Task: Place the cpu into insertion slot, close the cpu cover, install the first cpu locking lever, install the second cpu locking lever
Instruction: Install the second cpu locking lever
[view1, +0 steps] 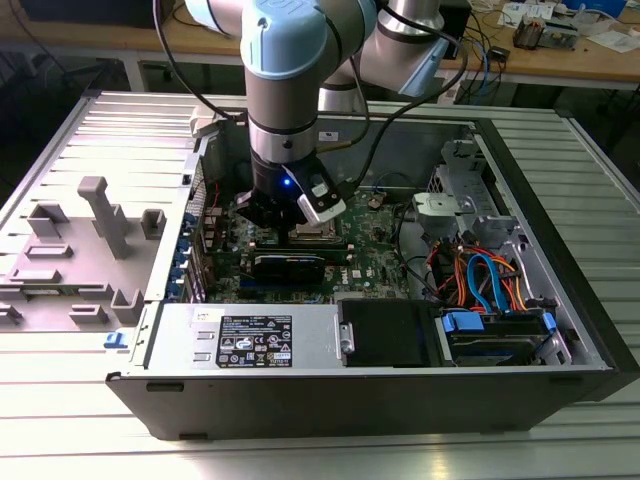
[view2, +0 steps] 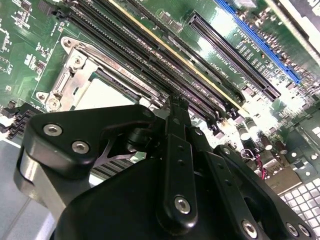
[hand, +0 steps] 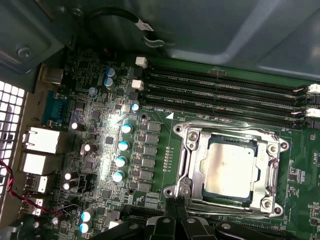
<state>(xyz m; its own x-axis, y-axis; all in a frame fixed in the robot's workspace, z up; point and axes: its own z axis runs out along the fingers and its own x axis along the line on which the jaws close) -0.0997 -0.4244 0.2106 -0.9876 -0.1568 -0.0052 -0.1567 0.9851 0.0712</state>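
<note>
The cpu lies flat in the insertion slot on the green motherboard, its dull silvery top showing. The cpu cover lies down over it as a silvery frame around the chip. In the second wrist view the cpu and the slot's metal rim show past the black gripper body. My gripper looks shut with nothing between its fingers, its tip right at one corner of the slot. I cannot tell whether it touches. In the exterior view the gripper hangs low over the board inside the open computer case.
Long black memory slots run along one side of the socket. Capacitors and rear ports stand on another side. The case holds a power supply, drive cage and cables. A grey fixture block stands at the exterior view's left.
</note>
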